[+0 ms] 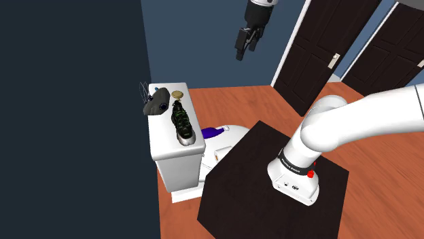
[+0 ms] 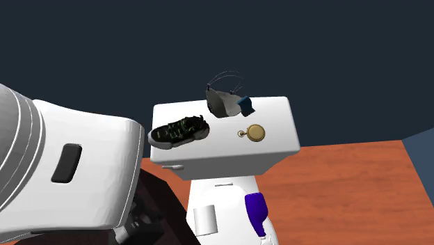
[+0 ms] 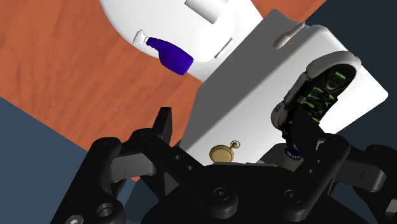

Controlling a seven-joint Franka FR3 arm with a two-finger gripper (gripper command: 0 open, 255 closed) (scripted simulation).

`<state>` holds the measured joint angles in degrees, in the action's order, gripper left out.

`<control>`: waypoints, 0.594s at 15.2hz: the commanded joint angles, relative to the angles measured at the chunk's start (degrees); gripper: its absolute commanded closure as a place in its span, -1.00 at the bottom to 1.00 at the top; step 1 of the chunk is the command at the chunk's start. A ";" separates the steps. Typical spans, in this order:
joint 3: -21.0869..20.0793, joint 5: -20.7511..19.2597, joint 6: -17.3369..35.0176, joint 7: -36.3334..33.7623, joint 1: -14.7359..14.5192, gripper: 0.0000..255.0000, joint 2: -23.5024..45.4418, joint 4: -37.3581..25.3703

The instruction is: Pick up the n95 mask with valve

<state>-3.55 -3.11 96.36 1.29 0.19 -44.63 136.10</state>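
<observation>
Clearly the step in hand is the approach: the end effector (image 1: 245, 49) hangs high in the air, its fingers apart and empty. The grey n95 mask (image 1: 156, 102) lies on the toilet tank lid (image 1: 163, 134), at about eight o'clock from the end effector in the shoulder view. A dark shoe (image 1: 182, 123) lies near the mask's five o'clock and a gold pocket watch (image 1: 177, 94) near its two o'clock. A good descent would likely come straight down over the domed shell, fingers spanning it, clear of the shoe, the watch and the thin straps.
</observation>
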 commanded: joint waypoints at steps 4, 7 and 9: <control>-0.09 1.21 5.89 0.59 -1.00 -1.00 4.40 0.67; -0.24 2.44 11.57 1.33 -2.02 -1.00 9.26 0.66; -0.38 3.26 15.18 1.91 -2.71 -1.00 12.72 0.26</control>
<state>-3.73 -0.32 109.47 3.04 -2.11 -33.90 136.67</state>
